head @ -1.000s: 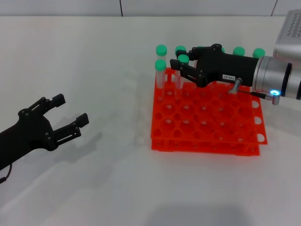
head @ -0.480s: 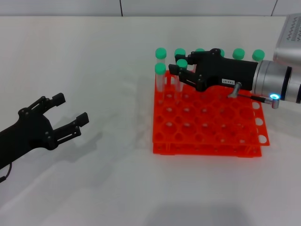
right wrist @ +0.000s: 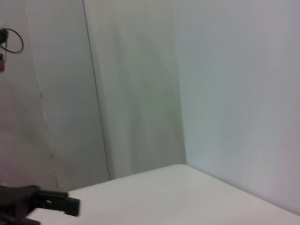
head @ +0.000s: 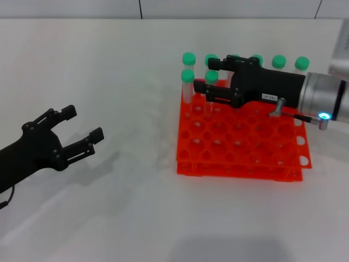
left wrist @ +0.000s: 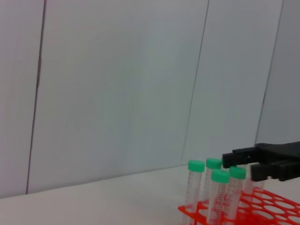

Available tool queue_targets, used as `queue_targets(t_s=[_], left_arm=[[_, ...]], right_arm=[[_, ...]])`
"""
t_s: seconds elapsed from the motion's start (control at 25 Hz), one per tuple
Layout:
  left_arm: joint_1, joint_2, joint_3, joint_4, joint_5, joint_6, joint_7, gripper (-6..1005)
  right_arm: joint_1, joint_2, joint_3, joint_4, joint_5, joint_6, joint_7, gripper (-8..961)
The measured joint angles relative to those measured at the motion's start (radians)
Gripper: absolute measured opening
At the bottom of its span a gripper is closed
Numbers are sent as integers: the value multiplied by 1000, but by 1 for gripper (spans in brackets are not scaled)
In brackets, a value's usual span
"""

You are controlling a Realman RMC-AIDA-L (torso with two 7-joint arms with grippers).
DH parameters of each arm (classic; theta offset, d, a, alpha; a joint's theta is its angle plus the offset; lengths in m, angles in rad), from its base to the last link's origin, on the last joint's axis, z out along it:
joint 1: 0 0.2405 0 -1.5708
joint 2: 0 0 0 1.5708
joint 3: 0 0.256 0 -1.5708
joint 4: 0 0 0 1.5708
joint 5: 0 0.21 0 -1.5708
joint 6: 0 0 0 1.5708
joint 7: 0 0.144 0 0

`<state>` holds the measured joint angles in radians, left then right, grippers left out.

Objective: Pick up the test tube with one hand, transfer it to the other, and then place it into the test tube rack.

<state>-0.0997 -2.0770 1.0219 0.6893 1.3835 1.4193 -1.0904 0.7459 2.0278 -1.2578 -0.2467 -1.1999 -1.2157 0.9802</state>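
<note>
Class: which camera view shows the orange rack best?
The head view: the whole rack with its hole grid is seen from above. The left wrist view catches only one corner with some tubes; the right wrist view shows none of it.

– Where did the test tube rack (head: 240, 143) sit?
– On the table (head: 109, 71), right of centre.

– And the tubes?
– A row of capped tubes (head: 280, 61) stood along its far edge, with two more in front at the far left corner; the test tube (head: 212, 77) was the right-hand one.

– The grippers?
– The right gripper (head: 210, 78) lay over the rack's far part at that tube; the left gripper (head: 82, 128) hung over the table, well apart to the left.
</note>
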Motion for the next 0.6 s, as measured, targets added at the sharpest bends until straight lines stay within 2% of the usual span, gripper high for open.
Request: queue_targets(t_s=[0.12,0.36,0.52,0.6], left_arm=[[-3,3,0,2,0,8,-11,885],[-14,36,0,32,19,47,-102,885],[-71,61,0,46,108,84,-200,885],[-109,77,0,46,156,115,-242,885]], right_arm=[[-35,-7,-3,-34,-8,-52,17,616],[-148,-34,-26,-176,-65,-119,78,693],[-228,-70,-19,-272,-118,-147,109,755],[-247,-104,-18,-281,-128,-181,110,789]])
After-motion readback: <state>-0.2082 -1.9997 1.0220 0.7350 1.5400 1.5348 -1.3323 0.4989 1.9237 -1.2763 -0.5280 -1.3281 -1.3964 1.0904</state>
